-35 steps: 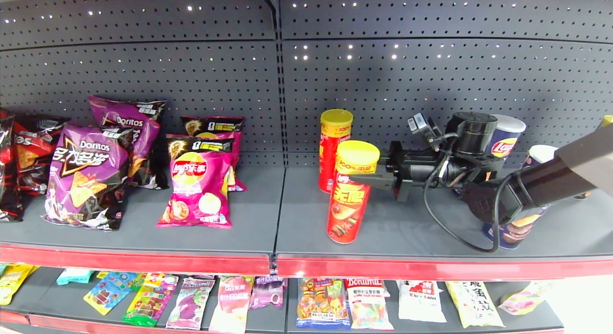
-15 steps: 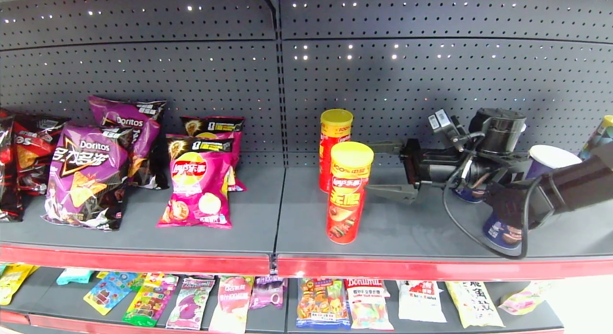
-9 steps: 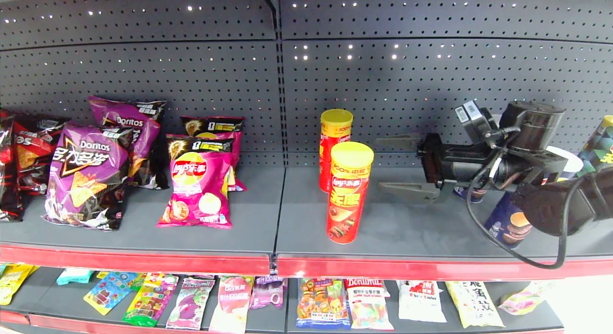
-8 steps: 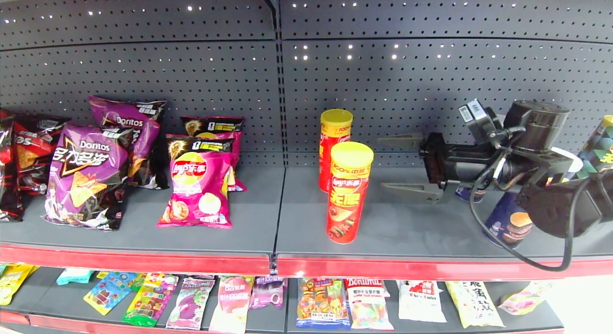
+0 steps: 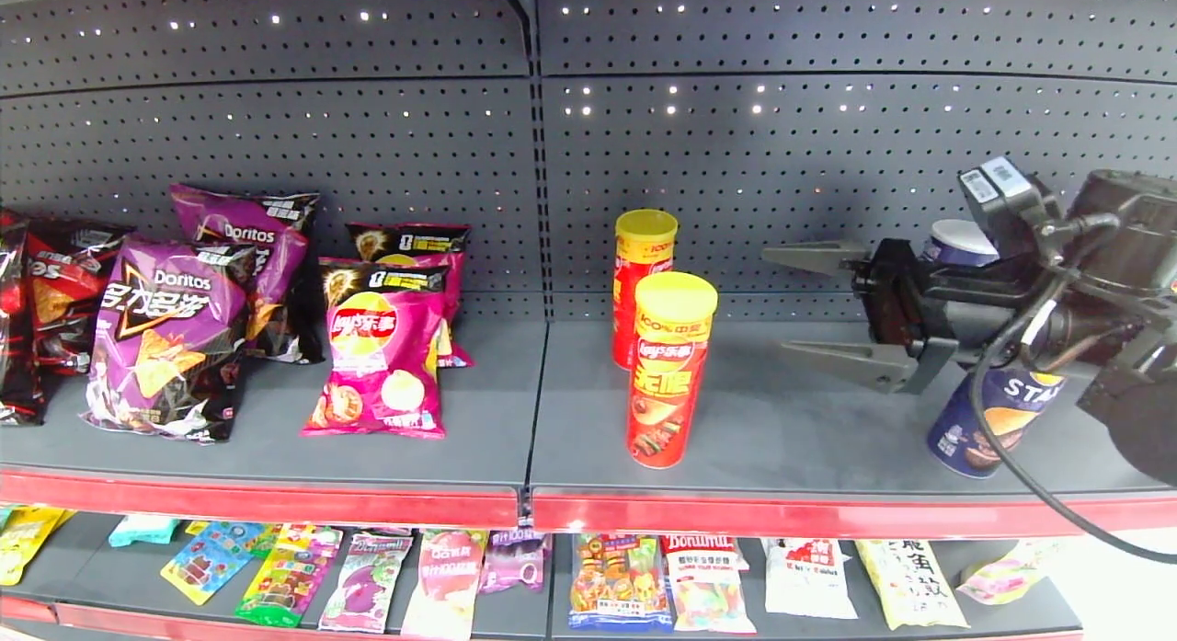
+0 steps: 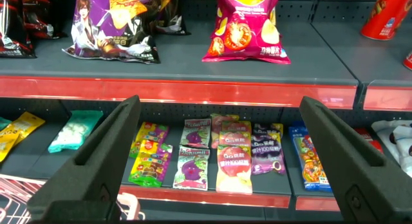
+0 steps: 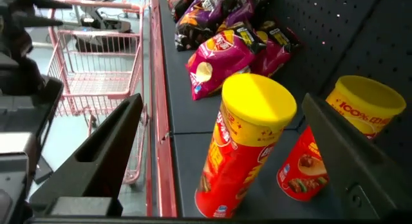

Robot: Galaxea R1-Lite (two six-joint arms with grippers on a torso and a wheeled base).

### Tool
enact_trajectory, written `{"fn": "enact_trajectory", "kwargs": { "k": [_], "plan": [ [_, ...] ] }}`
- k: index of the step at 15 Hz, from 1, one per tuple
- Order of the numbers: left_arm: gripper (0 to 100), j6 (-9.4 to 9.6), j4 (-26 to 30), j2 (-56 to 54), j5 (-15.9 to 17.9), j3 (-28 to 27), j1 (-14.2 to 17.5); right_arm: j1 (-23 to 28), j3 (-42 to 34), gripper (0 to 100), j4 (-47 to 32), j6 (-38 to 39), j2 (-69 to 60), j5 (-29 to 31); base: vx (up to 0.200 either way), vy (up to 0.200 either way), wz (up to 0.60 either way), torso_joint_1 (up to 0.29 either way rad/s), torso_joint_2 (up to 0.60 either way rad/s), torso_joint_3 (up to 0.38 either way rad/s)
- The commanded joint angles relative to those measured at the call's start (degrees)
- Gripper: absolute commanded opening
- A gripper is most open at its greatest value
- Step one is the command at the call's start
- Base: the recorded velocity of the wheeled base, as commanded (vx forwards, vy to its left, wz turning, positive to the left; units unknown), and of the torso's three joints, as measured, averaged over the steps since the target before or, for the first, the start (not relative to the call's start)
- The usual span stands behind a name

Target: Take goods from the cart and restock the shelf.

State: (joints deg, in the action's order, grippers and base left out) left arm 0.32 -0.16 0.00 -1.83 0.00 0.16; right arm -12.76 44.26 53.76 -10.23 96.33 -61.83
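Observation:
A red chip can with a yellow lid (image 5: 670, 370) (image 7: 244, 145) stands upright near the front of the grey shelf (image 5: 782, 439). A second matching can (image 5: 641, 282) (image 7: 335, 137) stands behind it. My right gripper (image 5: 823, 312) is open and empty, in the air to the right of the front can and apart from it. My left gripper (image 6: 219, 166) is open and empty in front of the lower shelf of candy bags (image 6: 212, 156). The pink cart (image 7: 103, 76) stands on the floor beside the shelf.
Purple, black and pink chip bags (image 5: 175, 337) (image 5: 386, 356) fill the shelf's left half. Dark blue chip cans (image 5: 988, 420) stand at the right, partly behind my right arm. Free shelf room lies between the red cans and the blue ones.
My right gripper has let go of the front red can and drawn back to the right and slightly up, its fingers opening. The can stays upright on the shelf.

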Motion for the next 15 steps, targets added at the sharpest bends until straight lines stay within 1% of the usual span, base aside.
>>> {"fn": "enact_trajectory", "kwargs": {
  "k": [1,2,3,5,6,7,8,10,12,14,15],
  "plan": [
    [100,-0.05,-0.02,0.09,-0.02,0.00,0.02,-0.24,-2.87,100,0.12,5.92,-7.03,4.17,0.000,0.000,0.00,0.000,0.00,0.000],
    [100,0.03,-0.02,0.09,-0.02,0.00,0.02,-0.51,-3.22,100,0.12,8.38,-8.18,6.81,0.000,0.000,0.00,0.000,0.00,0.000],
    [100,0.03,-0.02,0.09,-0.02,0.00,0.02,-2.18,-4.36,100,0.03,15.24,-10.29,14.19,0.000,0.000,0.00,0.000,0.00,0.000],
    [100,-0.05,-0.02,0.09,-0.02,0.00,0.02,-6.05,-5.77,100,0.03,22.62,-11.52,25.00,0.000,0.000,0.00,0.000,0.00,0.000],
    [100,-0.05,-0.02,0.09,-0.02,0.00,0.02,-6.75,-6.21,100,0.03,23.41,-11.52,26.50,0.000,0.000,0.00,0.000,0.00,0.000],
    [100,0.03,-0.02,0.09,-0.02,0.00,0.02,-8.51,-8.40,100,-0.06,24.47,-11.60,29.66,0.000,0.000,0.00,0.000,0.00,0.000],
    [100,0.03,-0.02,0.09,-0.02,0.00,0.02,-9.91,-12.18,100,-0.06,24.82,-11.96,30.72,0.000,0.000,0.00,0.000,0.00,0.000],
    [100,0.03,-0.02,0.09,-0.02,0.00,0.02,-11.05,-17.63,100,-0.06,25.52,-12.31,31.07,0.000,0.000,0.00,0.000,0.00,0.000],
    [100,-0.05,-0.02,0.09,-0.02,0.00,0.02,-11.14,-21.06,100,-0.06,26.40,-11.69,33.44,0.000,0.000,0.00,0.000,0.00,0.000],
    [100,0.03,-0.02,0.09,-0.02,0.00,0.02,-10.97,-21.50,100,-0.59,27.45,-10.55,39.33,0.000,0.000,0.00,0.000,0.00,0.000],
    [100,-0.05,-0.02,0.09,-0.02,0.00,0.02,-10.79,-21.32,100,-3.40,27.45,-10.11,42.67,0.000,0.000,0.00,0.000,0.00,0.000]
  ]
}}
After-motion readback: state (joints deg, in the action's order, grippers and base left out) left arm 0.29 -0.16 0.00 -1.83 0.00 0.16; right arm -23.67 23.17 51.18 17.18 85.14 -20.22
